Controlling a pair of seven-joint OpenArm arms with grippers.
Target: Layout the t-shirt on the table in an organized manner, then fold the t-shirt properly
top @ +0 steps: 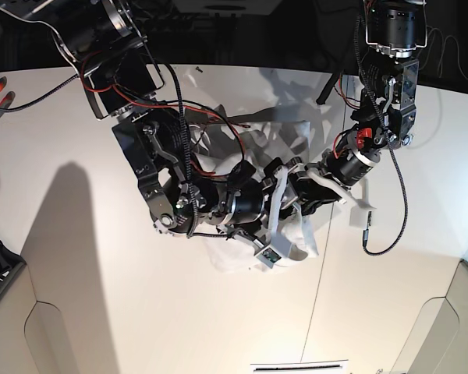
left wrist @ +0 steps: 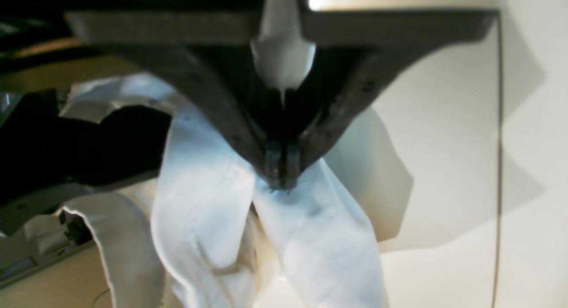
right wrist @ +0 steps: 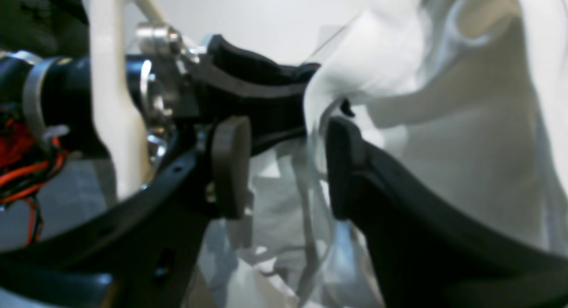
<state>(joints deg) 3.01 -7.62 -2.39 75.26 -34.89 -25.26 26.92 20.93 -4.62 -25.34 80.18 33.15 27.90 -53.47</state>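
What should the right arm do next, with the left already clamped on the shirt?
Probably close the right end effector on the cloth between its open pads. The left end effector is shut on a fold of the t-shirt, which hangs bunched, so a second grip would let the arms spread it over the table.

The t-shirt (left wrist: 208, 197) is plain white, with no print, its folds shading to pale grey and bluish white. The counter (top: 86, 273) is matte white, crossed by a thin dark seam (left wrist: 499, 166). The left gripper (left wrist: 281, 175) is dark grey to black. The right gripper (right wrist: 284, 166) has black fingers (right wrist: 341, 166). Red and orange wires (right wrist: 17, 170) run beside a silver metal fitting (right wrist: 155, 37). Black cables (top: 398, 202) hang from the arms.
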